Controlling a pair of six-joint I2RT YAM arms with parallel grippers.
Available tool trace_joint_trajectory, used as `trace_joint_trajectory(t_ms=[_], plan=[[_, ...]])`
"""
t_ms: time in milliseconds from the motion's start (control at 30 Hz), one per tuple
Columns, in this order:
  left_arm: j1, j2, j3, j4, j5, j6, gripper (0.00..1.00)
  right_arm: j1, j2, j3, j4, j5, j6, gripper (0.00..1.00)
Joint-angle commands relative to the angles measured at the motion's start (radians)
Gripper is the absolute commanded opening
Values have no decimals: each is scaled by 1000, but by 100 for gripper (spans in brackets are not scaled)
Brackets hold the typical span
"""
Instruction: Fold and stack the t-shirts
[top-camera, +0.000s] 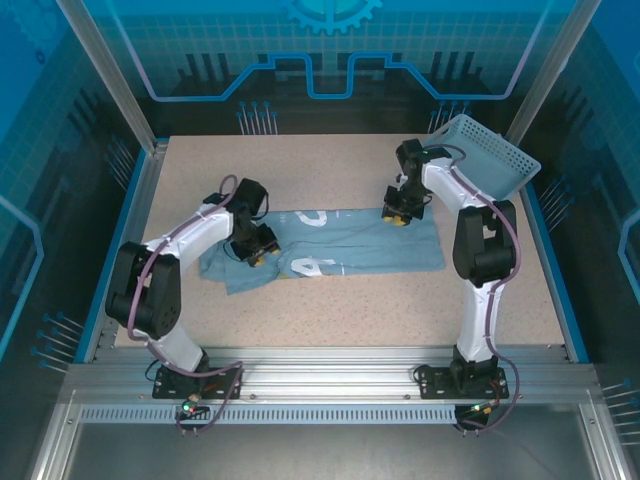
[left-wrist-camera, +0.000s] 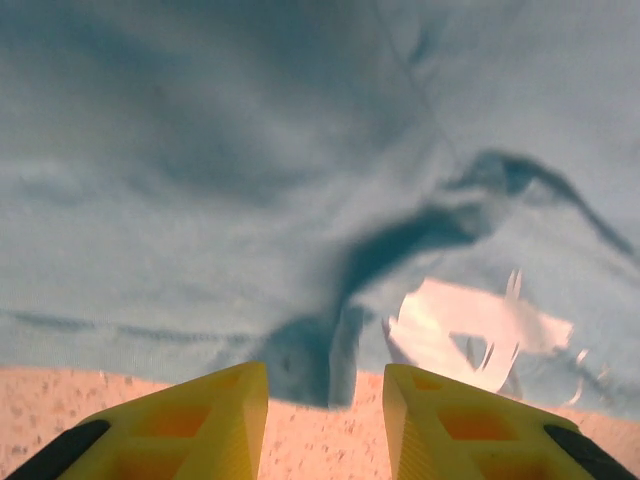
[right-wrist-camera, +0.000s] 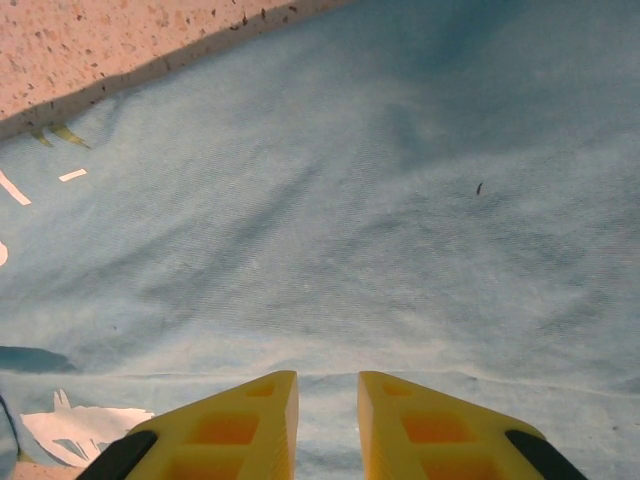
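A soft pale blue-grey cloth t-shirt (top-camera: 370, 245) lies on the beige speckled surface (top-camera: 330, 320), near its middle. It is folded into a long band that runs from left to right. Parts of its white block-letter print (top-camera: 314, 266) show on the top side. The left end of the band is more crumpled than the right end, which lies flat.

The left claw (top-camera: 258, 252) is low over the left part of the t-shirt, near its front edge. In the left wrist view the two yellow fingers (left-wrist-camera: 215, 425) of this claw (left-wrist-camera: 325, 425) stand apart, and between them I see only the cloth's folded edge and bare surface (left-wrist-camera: 100, 395), so the claw is open and holds nothing. Just ahead of the fingertips the edge of the cloth rises in a dark wrinkle, and a piece of the white print (left-wrist-camera: 470, 325) lies to the right of it.

The right claw (top-camera: 397, 217) is low over the right part of the t-shirt, at its far edge. In the right wrist view its fingers (right-wrist-camera: 230, 435) leave a narrow gap (right-wrist-camera: 327, 425) with cloth (right-wrist-camera: 380, 220) under it. They do not pinch the cloth but only hover above it.

A light blue plastic lattice basket (top-camera: 490, 150) stands tilted at the far right corner of the surface, well apart from the t-shirt.
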Motion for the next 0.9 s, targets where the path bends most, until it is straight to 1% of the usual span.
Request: trace_joint_trajectory(t_ms=[0, 100, 200, 300, 367, 433, 533, 633, 767, 867], plan=[[3, 73, 36, 67, -14, 36, 33, 15, -42, -15, -1, 1, -7, 24], [-11, 124, 27, 107, 3, 33, 27, 16, -57, -27, 0, 1, -7, 24], [-61, 126, 7, 133, 31, 22, 21, 15, -75, -44, 5, 6, -5, 24], [-130, 114, -17, 130, 44, 8, 19, 14, -87, -68, 14, 6, -2, 24], [-158, 115, -40, 121, 55, -7, 17, 13, -90, -76, 18, 4, 3, 23], [-165, 101, -67, 124, 67, -19, 17, 13, -94, -79, 22, 3, 4, 23], [-155, 38, -74, 98, 41, 1, 20, 12, -94, -74, 25, 0, 3, 23], [-74, -35, -75, 55, 0, 31, 27, 13, -95, -69, 32, 0, 1, 23], [109, -105, -115, 42, -32, 86, 35, 19, -99, -75, 52, -18, -8, 23], [210, -110, -117, 55, -78, 172, 39, 24, -100, -78, 55, -25, -14, 23]])
